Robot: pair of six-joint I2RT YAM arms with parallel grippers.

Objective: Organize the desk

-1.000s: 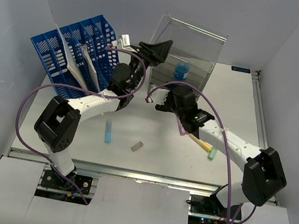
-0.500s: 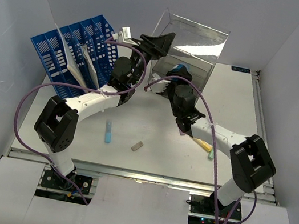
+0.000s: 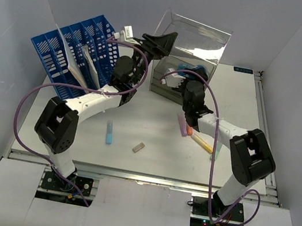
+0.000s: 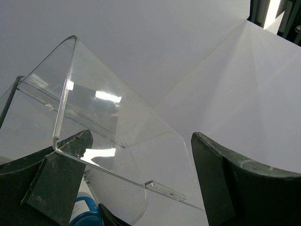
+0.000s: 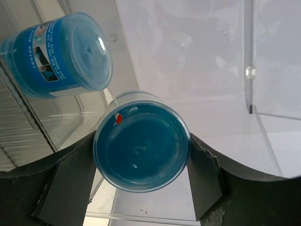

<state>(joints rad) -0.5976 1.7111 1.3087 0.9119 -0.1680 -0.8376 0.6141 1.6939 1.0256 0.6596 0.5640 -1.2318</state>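
— Where did the desk (image 3: 154, 128) sit on your overhead feed?

— It filled the floor between the pale walls, with its metal rail along the 6 o'clock edge. Both of my arms reached across it toward 12.

— And the jaws?

— My right gripper (image 5: 141, 157) pinched a blue tub (image 5: 141, 141) from both sides, at the front of the clear box (image 3: 201, 46) standing at the desk's 12 o'clock. A second blue tub (image 5: 61, 56) lay inside, at 10 o'clock from the held one on the wrist feed. My left gripper (image 4: 141, 165) was spread wide around the box's raised clear panel. I couldn't tell whether either finger touched it.

— Anything else?

— The blue file rack (image 3: 74, 52) stood at 10 o'clock. A blue highlighter (image 3: 110, 133) and a pink marker (image 3: 182, 124) lay loose nearer 6.
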